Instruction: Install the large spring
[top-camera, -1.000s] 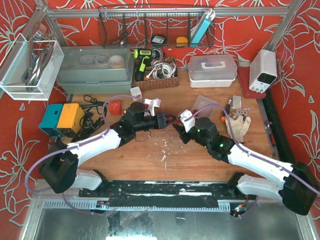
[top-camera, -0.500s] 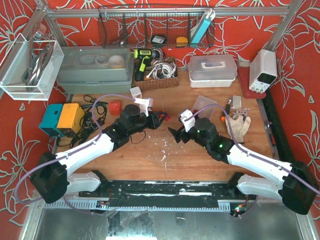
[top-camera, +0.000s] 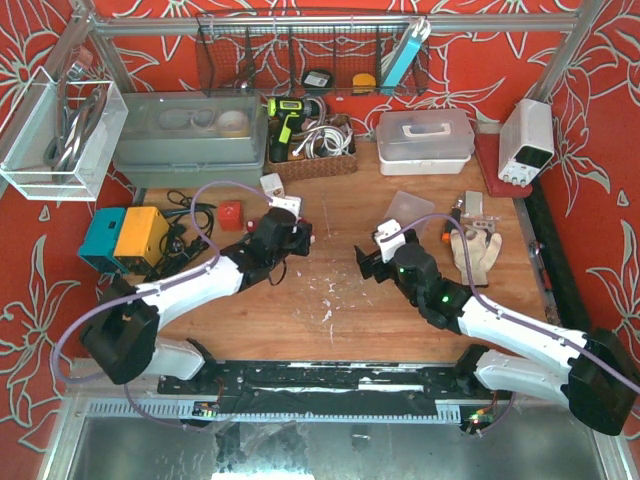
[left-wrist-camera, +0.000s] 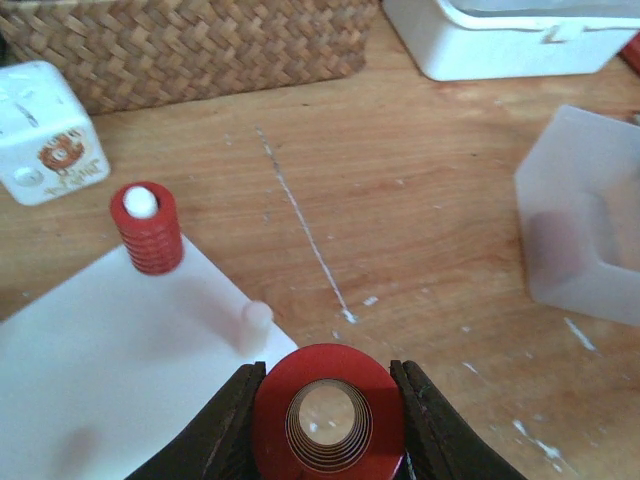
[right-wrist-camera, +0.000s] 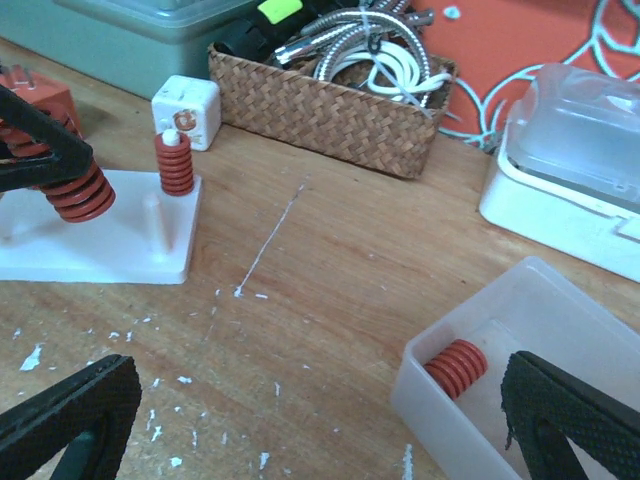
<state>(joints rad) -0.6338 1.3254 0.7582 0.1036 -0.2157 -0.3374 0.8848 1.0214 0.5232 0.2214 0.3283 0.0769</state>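
My left gripper (left-wrist-camera: 326, 374) is shut on the large spring (left-wrist-camera: 328, 415), a wide red coil seen end-on between the black fingers. It hangs over the near corner of the white base plate (left-wrist-camera: 90, 370), just short of a bare white peg (left-wrist-camera: 255, 325). A smaller red spring (left-wrist-camera: 147, 230) sits on the peg further back. The right wrist view shows the held large spring (right-wrist-camera: 75, 195) above the plate (right-wrist-camera: 110, 250). My right gripper (right-wrist-camera: 320, 420) is open and empty, beside a translucent box (right-wrist-camera: 520, 330) holding another red spring (right-wrist-camera: 455, 368).
A wicker basket (right-wrist-camera: 330, 100), a white cube (right-wrist-camera: 186, 105) and a white lidded container (right-wrist-camera: 575, 165) stand behind the plate. Work gloves (top-camera: 478, 250) and a white power supply (top-camera: 527, 140) lie to the right. A small red block (top-camera: 231, 215) sits left of the left gripper (top-camera: 298, 236).
My right gripper has let go of the spring, opened wide and drawn back to the right. The left gripper has carried the spring left and back, over the white plate.
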